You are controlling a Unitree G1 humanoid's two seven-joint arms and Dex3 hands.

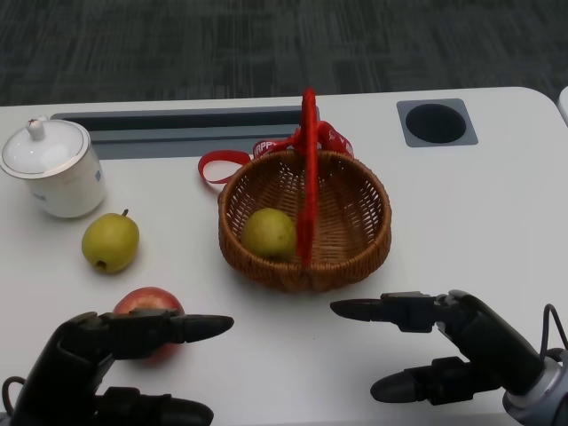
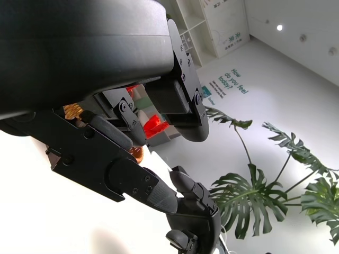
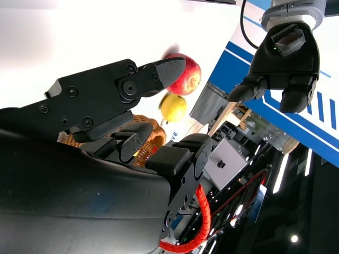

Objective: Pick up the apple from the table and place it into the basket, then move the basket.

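- Head view: a white cup [image 1: 55,170] with a lid sits far left. A green pear [image 1: 110,241] lies near it. The basket [image 1: 355,240] stands in the middle with a red handle [image 1: 308,169] and another pear [image 1: 269,232] inside.
- The apple [image 1: 147,303] lies on the table [image 1: 479,204], just behind the left hand [image 1: 106,373]. Its fingers are spread and hold nothing.
- The right hand [image 1: 461,351] is near the basket, fingers apart, empty.
- Left wrist view: black fingers [image 2: 153,193] apart; a leafy plant [image 2: 275,185] stands behind.
- Right wrist view: apple [image 3: 186,74] and pear [image 3: 174,107] past one fingertip.
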